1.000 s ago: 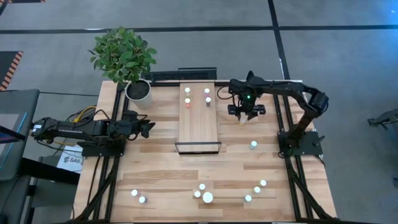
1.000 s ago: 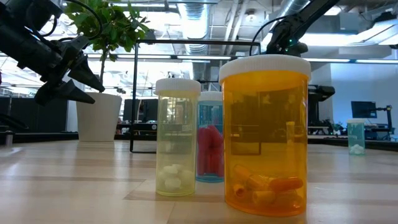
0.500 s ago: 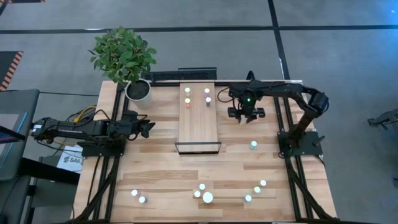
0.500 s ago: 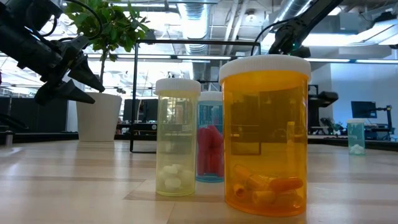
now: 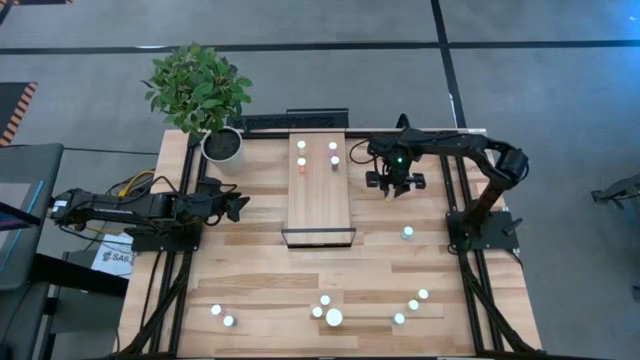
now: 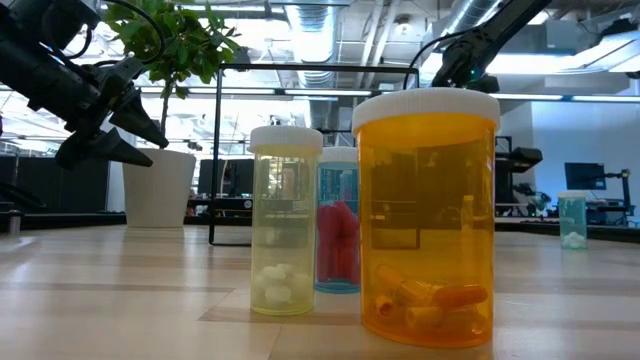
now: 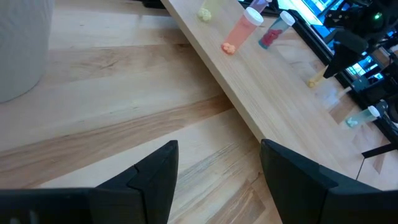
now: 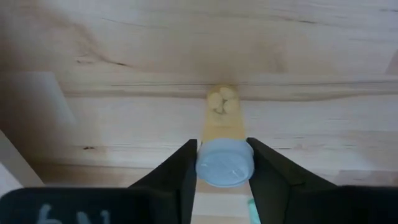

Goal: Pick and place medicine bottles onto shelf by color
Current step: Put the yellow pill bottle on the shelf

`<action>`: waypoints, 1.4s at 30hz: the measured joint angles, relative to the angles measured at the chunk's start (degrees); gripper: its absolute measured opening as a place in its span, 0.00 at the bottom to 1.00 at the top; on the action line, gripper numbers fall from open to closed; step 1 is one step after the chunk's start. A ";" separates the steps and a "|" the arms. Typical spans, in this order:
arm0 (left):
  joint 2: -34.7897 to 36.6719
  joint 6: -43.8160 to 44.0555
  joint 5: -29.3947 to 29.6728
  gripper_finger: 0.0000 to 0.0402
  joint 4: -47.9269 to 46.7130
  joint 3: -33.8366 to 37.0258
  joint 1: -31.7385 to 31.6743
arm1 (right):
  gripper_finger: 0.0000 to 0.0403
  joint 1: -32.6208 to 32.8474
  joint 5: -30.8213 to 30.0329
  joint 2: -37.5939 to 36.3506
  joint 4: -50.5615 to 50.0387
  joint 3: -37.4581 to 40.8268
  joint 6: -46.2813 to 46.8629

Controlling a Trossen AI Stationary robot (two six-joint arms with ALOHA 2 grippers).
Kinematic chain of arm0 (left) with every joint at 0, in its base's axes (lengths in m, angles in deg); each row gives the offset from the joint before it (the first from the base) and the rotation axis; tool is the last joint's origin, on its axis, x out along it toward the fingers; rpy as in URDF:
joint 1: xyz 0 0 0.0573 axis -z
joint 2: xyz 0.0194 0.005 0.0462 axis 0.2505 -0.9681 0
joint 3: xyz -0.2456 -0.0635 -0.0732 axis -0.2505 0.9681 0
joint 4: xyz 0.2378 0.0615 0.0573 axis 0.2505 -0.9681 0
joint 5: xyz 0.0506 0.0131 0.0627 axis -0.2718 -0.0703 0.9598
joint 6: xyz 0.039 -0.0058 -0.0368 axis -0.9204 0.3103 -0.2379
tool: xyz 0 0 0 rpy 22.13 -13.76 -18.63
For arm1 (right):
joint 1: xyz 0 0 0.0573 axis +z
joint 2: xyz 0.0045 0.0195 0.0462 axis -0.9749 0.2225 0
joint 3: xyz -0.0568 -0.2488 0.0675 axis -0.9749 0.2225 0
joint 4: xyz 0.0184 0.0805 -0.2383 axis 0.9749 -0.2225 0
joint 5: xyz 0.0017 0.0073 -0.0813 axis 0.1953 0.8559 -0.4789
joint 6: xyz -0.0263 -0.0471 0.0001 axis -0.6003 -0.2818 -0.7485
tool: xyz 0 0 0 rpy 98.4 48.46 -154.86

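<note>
Progress looks early to me: four medicine bottles [image 5: 317, 153] stand on the shelf [image 5: 320, 200], my right gripper [image 8: 224, 163] jaws pinch a yellow bottle [image 8: 222, 134] beside it, roughly nine more wait on the tabletop [image 5: 260, 270], left gripper [image 7: 217, 163] jaws spread idle.

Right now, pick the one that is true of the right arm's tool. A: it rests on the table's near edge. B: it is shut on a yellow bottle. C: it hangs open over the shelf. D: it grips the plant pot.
B: the right tool has a finger on each side of the white cap of a yellow bottle, above the tabletop beside the shelf.
</note>
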 joint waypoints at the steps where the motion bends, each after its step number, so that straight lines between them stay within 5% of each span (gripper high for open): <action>1: 0.00 0.00 0.00 0.53 0.01 0.00 0.00 | 0.35 0.00 0.07 -0.02 0.01 0.00 0.15; 14: 0.01 0.00 0.00 0.53 0.02 0.00 -0.01 | 0.33 0.23 0.05 -0.02 -6.50 -7.52 1.94; 22: 0.00 0.00 0.00 0.53 0.00 0.00 0.01 | 0.32 4.92 -6.07 -0.04 -10.98 -16.88 6.04; 35: 0.00 0.00 0.00 0.53 0.02 0.00 0.00 | 0.31 10.35 -9.59 0.00 -7.51 -22.67 7.29; 42: -0.02 0.00 -0.01 0.53 -0.16 0.00 0.01 | 0.30 12.68 -7.81 7.38 -9.04 -27.96 3.20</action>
